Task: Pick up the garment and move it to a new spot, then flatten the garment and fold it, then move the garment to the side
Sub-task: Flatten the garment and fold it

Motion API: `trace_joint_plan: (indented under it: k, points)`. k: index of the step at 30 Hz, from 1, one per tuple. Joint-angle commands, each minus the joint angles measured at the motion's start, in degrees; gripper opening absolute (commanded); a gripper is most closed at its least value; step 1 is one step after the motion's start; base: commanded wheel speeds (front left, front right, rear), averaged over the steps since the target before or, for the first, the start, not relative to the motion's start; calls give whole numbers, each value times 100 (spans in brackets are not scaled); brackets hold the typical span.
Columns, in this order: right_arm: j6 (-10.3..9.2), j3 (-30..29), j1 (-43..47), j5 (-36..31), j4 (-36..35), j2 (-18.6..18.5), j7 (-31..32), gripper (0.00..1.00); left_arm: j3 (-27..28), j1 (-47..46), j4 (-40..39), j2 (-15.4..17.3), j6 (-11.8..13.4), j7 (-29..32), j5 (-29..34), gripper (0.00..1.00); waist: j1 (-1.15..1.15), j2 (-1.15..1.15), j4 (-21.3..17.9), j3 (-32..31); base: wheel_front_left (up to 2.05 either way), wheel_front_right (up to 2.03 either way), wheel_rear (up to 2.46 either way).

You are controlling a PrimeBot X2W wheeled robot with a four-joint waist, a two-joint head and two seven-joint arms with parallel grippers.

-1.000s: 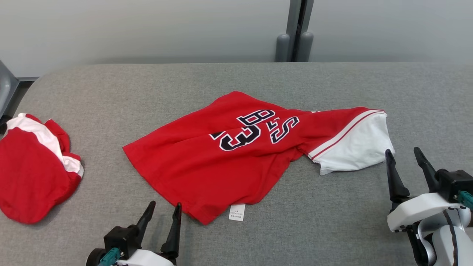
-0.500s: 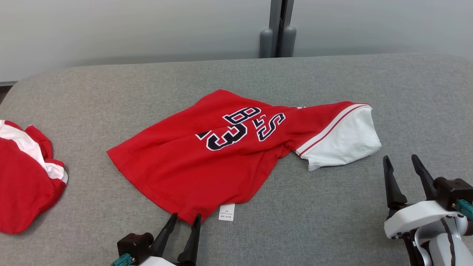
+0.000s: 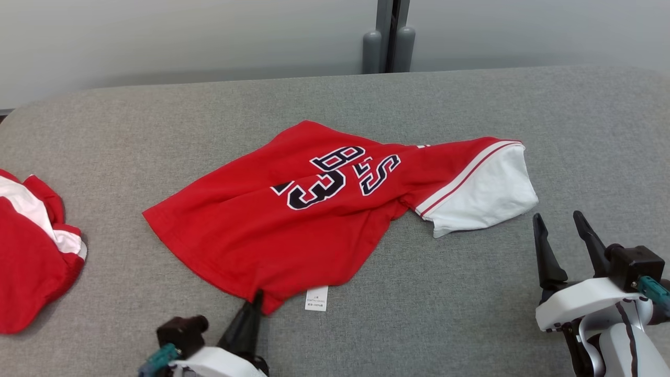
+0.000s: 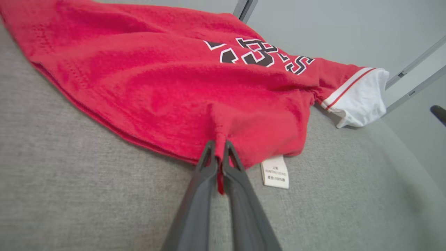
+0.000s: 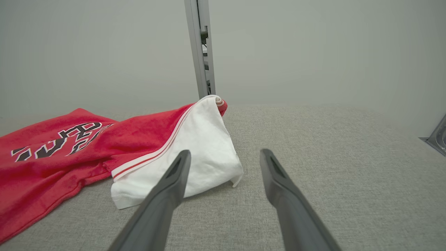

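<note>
The garment [image 3: 293, 220] is a red shirt with black-and-white lettering and a white sleeve [image 3: 484, 196], lying crumpled across the middle of the grey padded table [image 3: 419, 324]. At the shirt's near hem my left gripper [image 3: 256, 301] is shut on a pinch of red cloth. The left wrist view shows the garment [image 4: 181, 87] bunching between the tips of my left gripper [image 4: 218, 146]. My right gripper [image 3: 557, 225] stands open just off the white sleeve's near right corner, touching nothing. In the right wrist view my right gripper [image 5: 224, 157] has its fingers apart in front of the sleeve [image 5: 195, 153].
A second red and white garment [image 3: 31, 251] lies bunched at the table's left edge. A white care label [image 3: 316, 298] sticks out from the hem beside my left gripper. A grey post [image 3: 387, 36] stands behind the table against a pale wall.
My left gripper moved forward to the shirt's near hem and closed on it. The head camera shifted, sliding the scene left. The right gripper stayed open.
</note>
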Motion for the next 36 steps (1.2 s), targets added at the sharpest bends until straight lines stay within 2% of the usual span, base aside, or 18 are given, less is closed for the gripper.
trace_joint_plan:
  k: [1,5,10,16,17,18,19,23,28,34,36]
  points:
    - [-2,-9,-63,13,-36,-33,-1,100,117,-133,-44,26,39,-2,16,0,0,0,-13,14,0,0,0]
    - [-2,-43,-77,38,-75,-28,-1,100,608,-243,-85,27,96,-3,251,0,0,0,-43,37,0,0,0]
    - [-2,-41,-46,53,-67,17,-1,100,1156,-475,144,30,35,-2,681,0,0,0,-79,26,0,0,0]
    - [-2,22,-28,99,-32,80,-1,100,1622,-820,573,290,-20,-3,1156,0,0,0,-167,-2,0,0,0]
    - [-2,29,-22,107,-29,87,-1,100,1691,-885,622,336,-26,-3,1215,18,0,0,-177,-7,0,0,0]
    - [-2,35,-4,115,-20,99,-1,100,1749,-937,650,379,-30,-3,1295,41,0,0,-184,-13,0,0,0]
    - [-2,36,14,137,-4,114,-1,100,1805,-955,702,365,-34,-3,1334,100,0,0,-187,-18,0,0,0]
    - [-2,106,38,178,72,149,-1,100,1983,-1010,802,305,-47,-3,1512,100,0,0,-184,-26,0,0,0]
    - [-2,241,50,267,154,208,-1,100,2229,-724,460,123,118,-3,1806,100,0,0,-78,8,0,0,0]
    - [-2,422,24,301,410,232,-1,100,2102,-444,155,43,58,-3,1892,100,0,0,133,60,0,0,0]
    - [-2,405,-50,282,532,241,-1,100,1893,-346,89,21,47,-3,1705,100,0,0,226,104,0,0,0]
